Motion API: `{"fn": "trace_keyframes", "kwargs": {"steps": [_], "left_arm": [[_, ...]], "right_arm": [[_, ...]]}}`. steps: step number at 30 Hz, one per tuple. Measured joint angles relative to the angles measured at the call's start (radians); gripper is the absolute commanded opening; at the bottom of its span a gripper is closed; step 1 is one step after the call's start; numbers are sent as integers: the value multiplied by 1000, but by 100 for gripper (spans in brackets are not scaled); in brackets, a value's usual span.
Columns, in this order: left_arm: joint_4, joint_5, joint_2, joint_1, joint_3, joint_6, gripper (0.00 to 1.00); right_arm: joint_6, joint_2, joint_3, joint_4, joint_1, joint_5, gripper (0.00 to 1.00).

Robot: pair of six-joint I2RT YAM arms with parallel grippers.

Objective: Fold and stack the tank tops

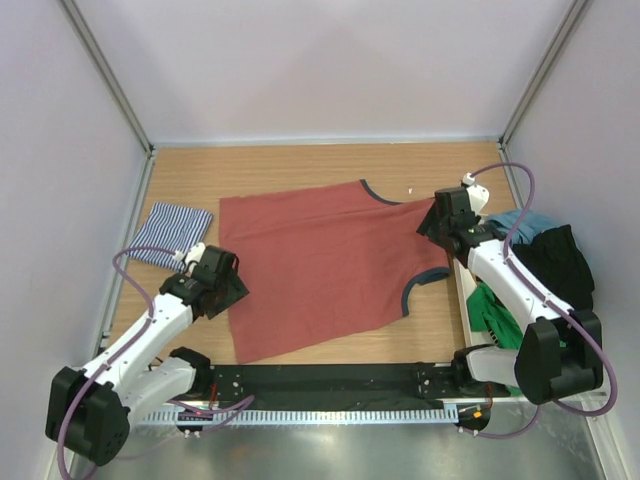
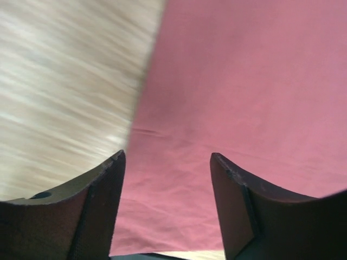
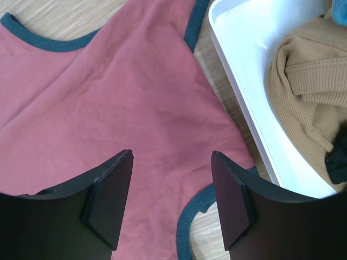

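Two tops on your table (image 1: 300, 165), top view: rust-red tank top (image 1: 320, 270) spread flat mid-table, striped tank top (image 1: 172, 233) folded far left. L gripper (image 1: 225, 285) sits at the red top's left edge, R gripper (image 1: 440, 228) at its right edge by a strap. White bin (image 1: 465, 300) is beside the R arm.
L wrist: jaws apart, nothing between, red cloth below.
R wrist: jaws apart, empty, over red cloth; tan garment (image 3: 303, 81) in bin.

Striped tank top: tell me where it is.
In the top view, the striped tank top lies folded near the table's left edge, just left of the spread rust-red tank top and beyond the left gripper.
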Motion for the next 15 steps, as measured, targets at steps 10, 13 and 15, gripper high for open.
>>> {"fn": "trace_keyframes", "kwargs": {"steps": [10,13,15], "left_arm": [[22,-55,134,0,-61,-56,54],[44,-61,179,0,-68,-58,44],[62,-70,194,0,-66,-57,31]], "right_arm": [[7,-14,-65,-5,0,-24,66],[8,-24,-74,-6,0,-25,66],[11,-34,-79,-8,0,-24,66]]}}
